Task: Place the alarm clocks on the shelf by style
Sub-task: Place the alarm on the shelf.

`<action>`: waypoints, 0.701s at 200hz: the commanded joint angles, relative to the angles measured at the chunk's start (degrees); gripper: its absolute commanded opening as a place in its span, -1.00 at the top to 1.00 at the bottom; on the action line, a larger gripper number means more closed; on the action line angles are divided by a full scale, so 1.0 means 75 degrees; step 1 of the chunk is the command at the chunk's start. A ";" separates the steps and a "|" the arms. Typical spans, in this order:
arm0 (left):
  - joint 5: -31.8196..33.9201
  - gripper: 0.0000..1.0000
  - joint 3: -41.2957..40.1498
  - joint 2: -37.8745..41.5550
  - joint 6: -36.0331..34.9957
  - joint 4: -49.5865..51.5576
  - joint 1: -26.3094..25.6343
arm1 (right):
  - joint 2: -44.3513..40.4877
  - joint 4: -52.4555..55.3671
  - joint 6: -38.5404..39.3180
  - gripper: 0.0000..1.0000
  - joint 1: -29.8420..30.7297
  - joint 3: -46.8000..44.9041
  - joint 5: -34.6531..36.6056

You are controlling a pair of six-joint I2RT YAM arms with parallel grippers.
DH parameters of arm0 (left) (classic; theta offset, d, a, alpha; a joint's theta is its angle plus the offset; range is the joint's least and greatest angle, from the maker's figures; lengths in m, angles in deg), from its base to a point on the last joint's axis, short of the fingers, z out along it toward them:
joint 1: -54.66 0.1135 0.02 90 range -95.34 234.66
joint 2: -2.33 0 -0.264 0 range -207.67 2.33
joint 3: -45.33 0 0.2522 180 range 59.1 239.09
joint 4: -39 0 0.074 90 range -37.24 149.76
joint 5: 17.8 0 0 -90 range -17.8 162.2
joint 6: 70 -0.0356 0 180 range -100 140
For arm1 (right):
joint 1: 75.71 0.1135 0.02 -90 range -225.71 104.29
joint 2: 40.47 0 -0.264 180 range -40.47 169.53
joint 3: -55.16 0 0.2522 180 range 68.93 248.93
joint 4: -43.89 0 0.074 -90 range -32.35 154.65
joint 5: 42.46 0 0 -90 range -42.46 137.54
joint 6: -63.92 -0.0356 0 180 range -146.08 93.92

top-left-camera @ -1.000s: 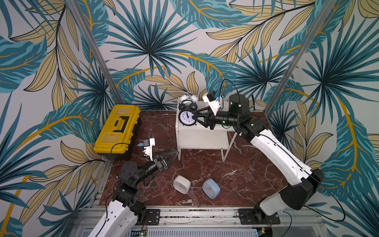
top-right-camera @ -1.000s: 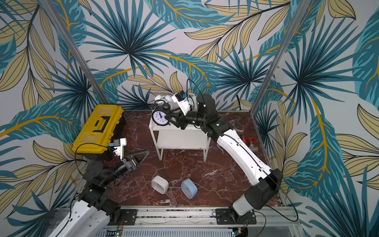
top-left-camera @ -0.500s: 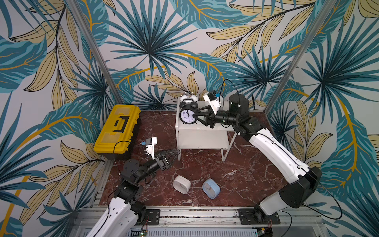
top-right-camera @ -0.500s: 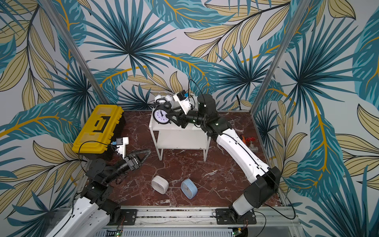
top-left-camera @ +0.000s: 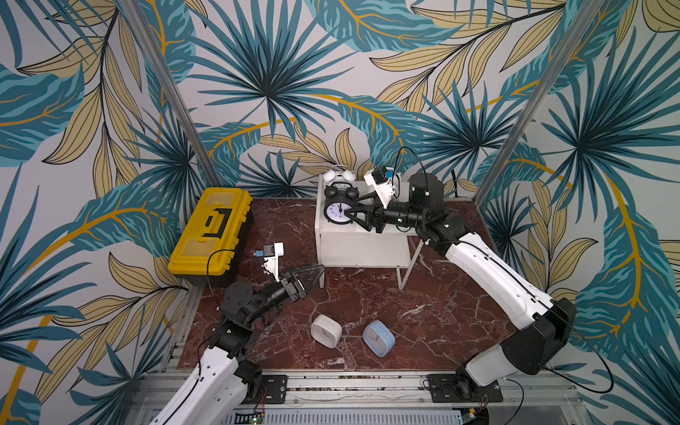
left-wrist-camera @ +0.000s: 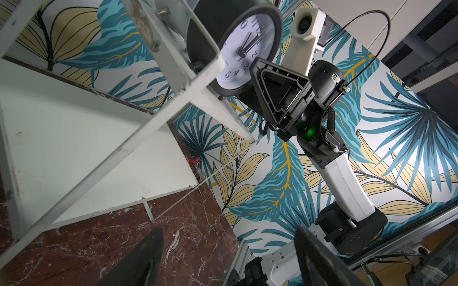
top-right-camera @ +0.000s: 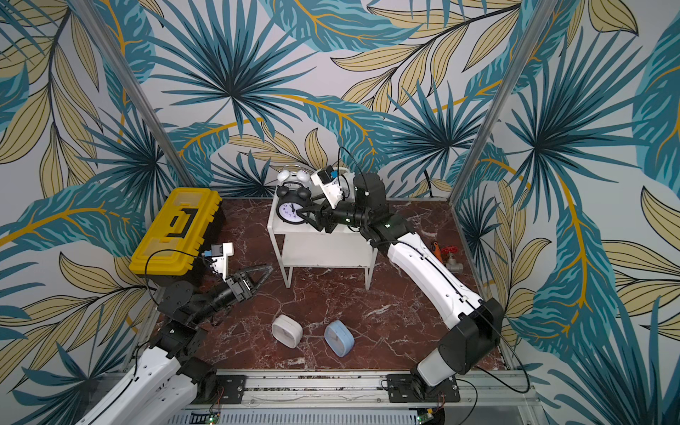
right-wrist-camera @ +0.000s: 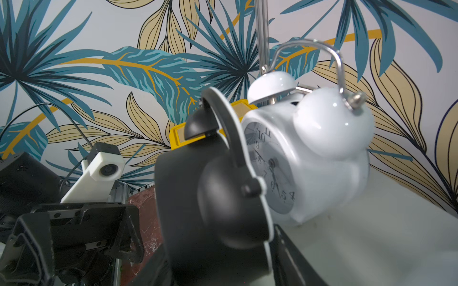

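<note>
The black twin-bell alarm clock (top-left-camera: 338, 212) (top-right-camera: 290, 212) stands on the top board of the white shelf (top-left-camera: 364, 250) (top-right-camera: 323, 250), at its front left. A white twin-bell clock (top-left-camera: 339, 176) (right-wrist-camera: 309, 161) stands just behind it. My right gripper (top-left-camera: 352, 206) (right-wrist-camera: 220, 237) straddles the black clock from the right, open, with a thin gap at one finger. On the floor in front lie a white rounded-square clock (top-left-camera: 326, 330) and a light blue one (top-left-camera: 378, 337). Beside the shelf's front left leg my left gripper (top-left-camera: 318, 274) (left-wrist-camera: 229, 230) hovers open and empty.
A yellow toolbox (top-left-camera: 211, 235) sits at the left, behind the left arm. A red-handled valve (top-right-camera: 449, 254) lies by the right wall. The shelf's lower board carries nothing. Patterned walls close in three sides.
The right jaws have spread a little around the black clock, which now rests on the top board. The left gripper has crept closer to the shelf's front left leg.
</note>
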 commanded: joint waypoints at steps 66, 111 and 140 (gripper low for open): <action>-0.0090 -0.71 0.0145 0.0014 0.0028 -0.0384 0.0054 | -0.0661 -0.0235 -0.0198 -0.21 -0.0033 -0.0503 0.0211; -0.0153 -0.73 0.0192 0.0037 0.0050 -0.0374 0.0046 | -0.0727 -0.0168 -0.0312 -0.09 -0.0029 -0.0535 0.0412; -0.0198 -0.75 0.0192 0.0061 0.0062 -0.0403 0.0050 | -0.0760 -0.0109 -0.0313 -0.05 -0.0028 -0.0580 0.0634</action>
